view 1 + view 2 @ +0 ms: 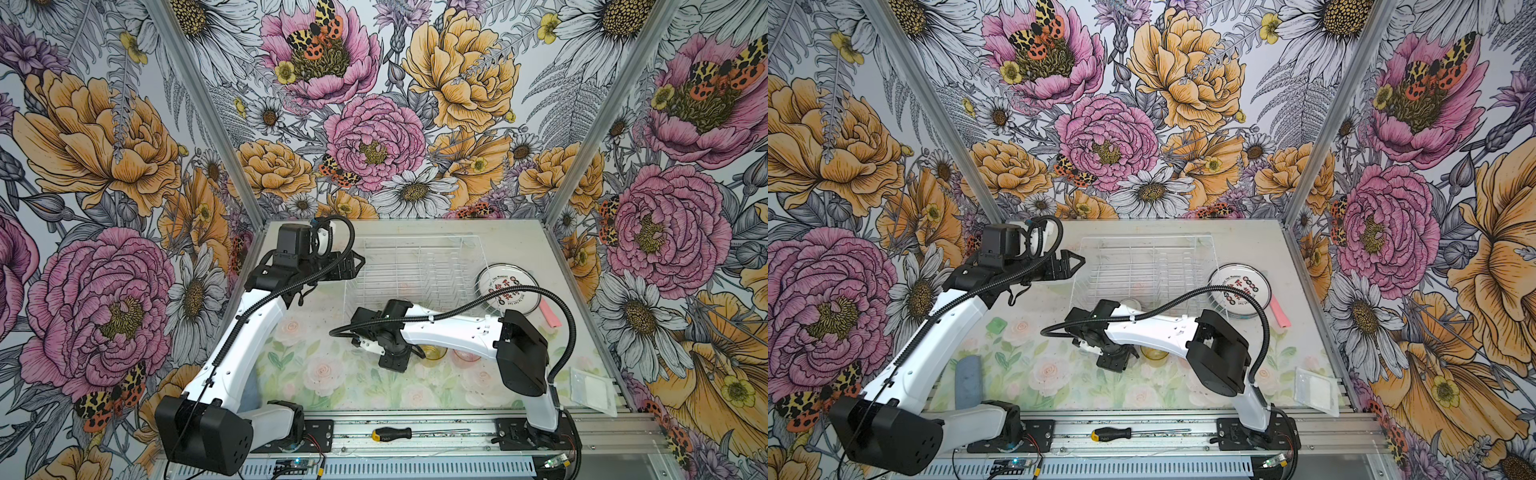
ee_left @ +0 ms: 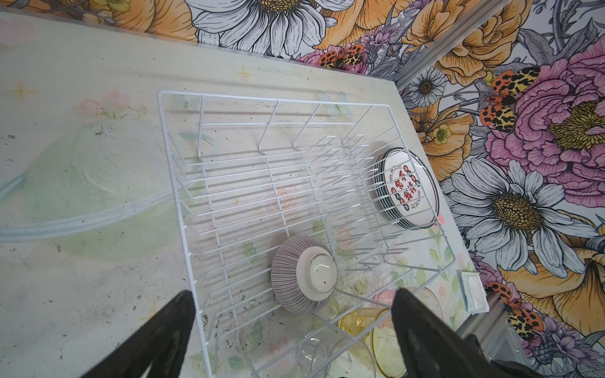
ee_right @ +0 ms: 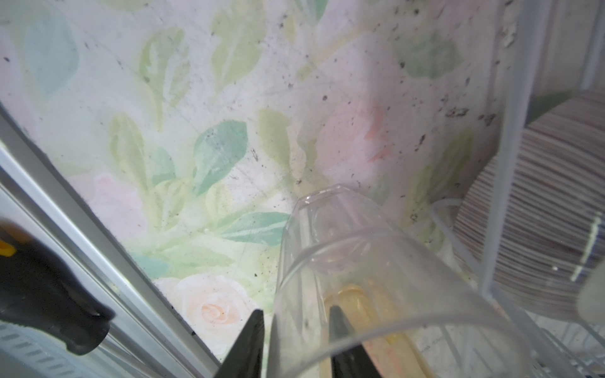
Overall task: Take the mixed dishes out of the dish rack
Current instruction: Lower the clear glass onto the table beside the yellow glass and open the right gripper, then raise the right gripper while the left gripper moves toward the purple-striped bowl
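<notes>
Clear glass tumbler (image 3: 343, 255): off the rack, on the floral table mat (image 1: 332, 374) at the rack's 6 o'clock, base toward the mat. I cannot tell whether it sits fully flat.

Your right gripper (image 3: 294, 311) straddles its rim, one black finger (image 3: 252, 340) outside the wall and the other inside. The jaws stand partly apart, wider than the thin wall, and neither pad is seen pressing it.

White thin-wire dish rack (image 1: 419, 257): on the 12 o'clock half of the table. The ribbed purplish-grey bowl with white base (image 2: 304, 278) lies upside down inside, near the 6 o'clock rim. The wire floor from the bowl up to the 12 o'clock rim is open.

Amber glass tumbler (image 1: 434, 353) and pink glass tumbler (image 1: 465, 356): on the mat at the rack's 5 o'clock, just beside your right gripper and partly under that forearm.

Stack of round plates with red printed centres (image 1: 509, 291): flat at the rack's 3 o'clock, close against the side wire; contact cannot be told. A pink strip (image 1: 547, 313) lies at its 4 o'clock.

Your left gripper (image 1: 357, 264) is spread wide, holding nothing, above the rack's 9 o'clock rim.

Room: the mat from 6 to 9 o'clock of your right gripper is open. At the 6 o'clock edge, a black-and-yellow-handled screwdriver (image 1: 392, 433) lies on the metal rail (image 1: 457, 436). A white plastic pouch (image 1: 592, 390) sits at the 4 o'clock corner.
</notes>
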